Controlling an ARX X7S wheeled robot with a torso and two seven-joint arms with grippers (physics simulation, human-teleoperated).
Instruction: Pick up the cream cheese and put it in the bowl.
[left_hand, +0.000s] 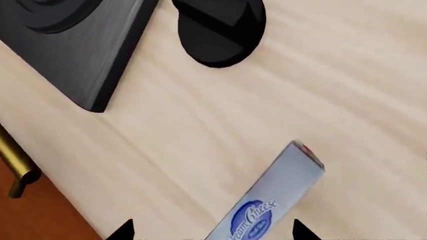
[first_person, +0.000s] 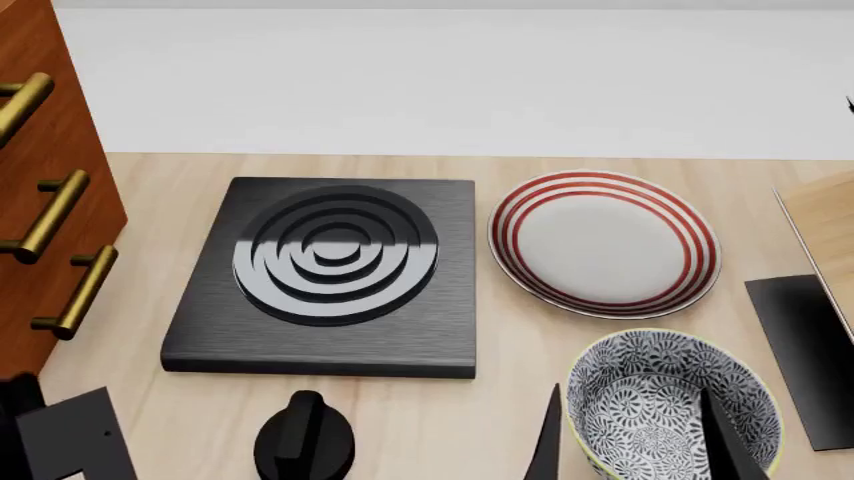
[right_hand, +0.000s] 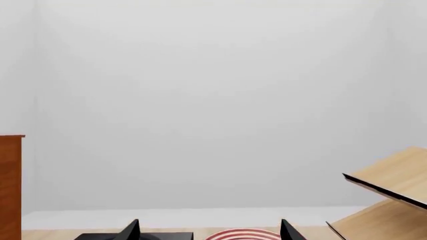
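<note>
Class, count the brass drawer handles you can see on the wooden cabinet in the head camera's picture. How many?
3, stacked along the cabinet's front at the view's left: top handle, middle handle, bottom handle. More may lie outside the frame.

Bright, even, flat light everywhere, hardly any shadows. The stove (first_person: 330, 275) glints with white glare on its rings. Left wrist picture looks soft, slightly blurred; head view renders crisp.

Cream cheese (left_hand: 267, 202): 1 is lying on the counter
Bowl (first_person: 667, 400): 1 is sitting
Plate (first_person: 603, 241): 1 is showing
Stove (first_person: 334, 275): 1
Knob (first_person: 306, 438): 1
Drawer handles (first_person: 48, 215): 3 are showing
</note>
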